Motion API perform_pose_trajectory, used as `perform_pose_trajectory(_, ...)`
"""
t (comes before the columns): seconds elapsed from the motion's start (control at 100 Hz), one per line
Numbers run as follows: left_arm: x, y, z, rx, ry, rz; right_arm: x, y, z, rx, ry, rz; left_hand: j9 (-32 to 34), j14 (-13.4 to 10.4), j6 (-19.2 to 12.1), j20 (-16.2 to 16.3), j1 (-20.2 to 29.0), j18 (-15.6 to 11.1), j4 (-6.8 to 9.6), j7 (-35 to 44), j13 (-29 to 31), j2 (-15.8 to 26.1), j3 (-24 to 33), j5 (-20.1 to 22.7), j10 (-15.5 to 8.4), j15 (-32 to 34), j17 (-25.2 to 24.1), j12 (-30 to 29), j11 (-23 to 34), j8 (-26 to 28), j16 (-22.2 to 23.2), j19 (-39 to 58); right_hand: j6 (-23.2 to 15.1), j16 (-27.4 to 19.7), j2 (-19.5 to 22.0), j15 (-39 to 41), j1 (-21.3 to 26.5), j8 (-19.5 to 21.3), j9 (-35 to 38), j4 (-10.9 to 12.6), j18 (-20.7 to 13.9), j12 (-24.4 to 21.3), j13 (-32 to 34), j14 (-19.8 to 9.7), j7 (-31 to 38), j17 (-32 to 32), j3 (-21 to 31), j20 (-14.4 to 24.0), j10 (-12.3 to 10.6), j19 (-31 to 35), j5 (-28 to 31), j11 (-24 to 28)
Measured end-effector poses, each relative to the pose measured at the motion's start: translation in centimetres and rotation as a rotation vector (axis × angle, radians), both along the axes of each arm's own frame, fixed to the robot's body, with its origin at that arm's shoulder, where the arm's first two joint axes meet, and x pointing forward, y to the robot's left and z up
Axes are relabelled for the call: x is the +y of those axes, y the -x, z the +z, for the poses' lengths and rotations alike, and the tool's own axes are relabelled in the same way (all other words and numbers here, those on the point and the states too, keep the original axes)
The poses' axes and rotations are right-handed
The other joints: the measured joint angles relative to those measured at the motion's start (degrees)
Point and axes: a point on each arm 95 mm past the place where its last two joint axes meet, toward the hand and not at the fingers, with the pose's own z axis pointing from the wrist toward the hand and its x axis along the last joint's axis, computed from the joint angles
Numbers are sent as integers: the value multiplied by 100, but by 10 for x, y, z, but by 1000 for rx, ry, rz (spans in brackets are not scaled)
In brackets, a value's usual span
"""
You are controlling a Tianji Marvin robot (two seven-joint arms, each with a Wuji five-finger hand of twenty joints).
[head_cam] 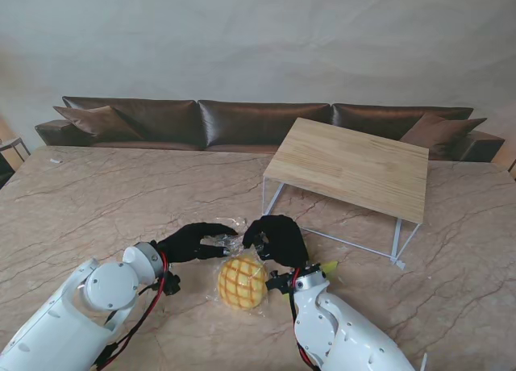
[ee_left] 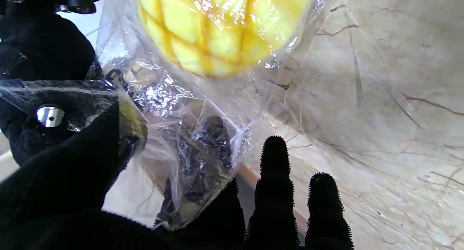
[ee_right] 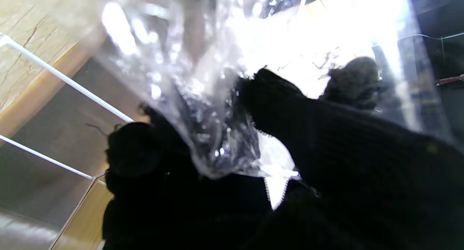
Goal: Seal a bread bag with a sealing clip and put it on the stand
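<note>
Stand view: a round yellow bun with a scored grid crust sits in a crinkled clear plastic bread bag [head_cam: 239, 276] on the veined beige marble desk [head_cam: 97, 202], near me, between both arms. The black-gloved left hand [head_cam: 189, 241], still open, closes in on the bag's bunched neck; the black-gloved right hand pinches it, fingers curled on the film. A light wooden stand with thin white metal legs [head_cam: 351, 168] stands farther off, to the right.
</note>
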Motion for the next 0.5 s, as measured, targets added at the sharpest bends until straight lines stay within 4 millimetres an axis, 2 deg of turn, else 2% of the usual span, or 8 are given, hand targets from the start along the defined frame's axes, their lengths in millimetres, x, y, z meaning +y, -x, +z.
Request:
perform_pose_trajectory(0.09, -1, 0, -3, -11, 1, 8, 1, 1, 0, -4, -2, 1, 795, 0, -632, 0, 850, -42, -217, 1451, 196, 7, -338, 670, -176, 404, 9, 1745, -149, 157, 594, 194, 0, 0, -1, -53, 0, 38, -37, -7, -3, 0, 0, 0, 0, -9, 0, 1, -20, -29, 0, 0)
perform_pose_trajectory(0.14, -2, 0, -4, -10, 11, 15, 1, 1, 0, -7, 0, 2, 1035, 0, -875, 0, 1257, -62, -264, 2208, 327, 98, -540, 818, -196, 588, 10, 2173, -230, 362, 841, 328, 0, 0, -1, -110, 0, 38, -63, -8, -5, 0, 0, -1, 0, -11, 0, 1, -35, -48, 0, 0)
perform_pose_trajectory(0.18, -3, 0, -6, -5, 24, 20, 1, 1, 0, -12, 5, 3, 1066, 0, -974, 49, 1475, -88, -264, 2470, 332, 182, -728, 810, -196, 650, 12, 2215, -476, 834, 921, 459, 0, 0, -1, -138, 0, 39, -74, -8, -8, 0, 0, -2, 0, -13, 0, 1, -45, -64, 0, 0)
perform_pose_trajectory(0.22, -3, 0, -7, -2, 33, 23, 1, 2, 0, -17, 14, 3, 1113, 2, -988, 97, 1645, -127, -273, 2608, 391, 339, -927, 641, -189, 653, 62, 1852, -923, 1389, 924, 632, 0, 0, -1, -241, 0, 39, -76, -8, -12, -1, 0, -2, 0, -33, 0, 1, -47, -102, 0, 0)
perform_pose_trajectory(0.25, -4, 0, -8, -1, 37, 24, 1, 2, 0, -20, 21, 3, 1187, 2, -990, 168, 1790, -147, -279, 2609, 560, 473, -1087, 565, -124, 657, 133, 1225, -1101, 1787, 910, 813, 0, 0, -1, -339, 0, 39, -77, -12, -44, -31, 0, -2, -32, -51, 6, 1, -48, -149, 0, 0)
perform_pose_trajectory(0.33, -4, 0, -9, -2, 57, 35, -2, 4, 2, -30, 42, 4, 1380, 4, -986, 287, 2033, -198, -290, 2613, 996, 535, -1286, 433, 114, 824, 282, -9, -1142, 2308, 789, 1239, 13, -106, -16, -786, 0, 39, -147, -25, -136, -264, 0, -12, -155, -193, 20, -9, -116, -291, 0, -34)
perform_pose_trajectory(0.39, -5, 1, -10, 3, 95, 56, -5, 6, 5, -38, 71, 12, 1559, 58, -952, 350, 2143, -207, -310, 2624, 1279, 591, -1400, 388, 239, 1031, 387, -324, -991, 2342, 777, 1540, 122, -171, -155, -1209, 0, -95, -238, -41, -205, -464, -205, -28, -221, -438, 300, -35, -141, -507, 0, -177)
perform_pose_trajectory(0.5, -6, 2, -12, -18, 129, 98, -14, 11, 11, -43, 178, 43, 1794, 136, -905, 389, 2284, -248, -310, 2676, 1710, 599, -1416, 369, 384, 1376, 591, -529, -725, 2344, 779, 1985, 217, -373, -680, -2471, -50, -581, -969, -2, -505, -990, -1230, -162, -372, -1304, 836, -66, -639, -1213, -114, -542)
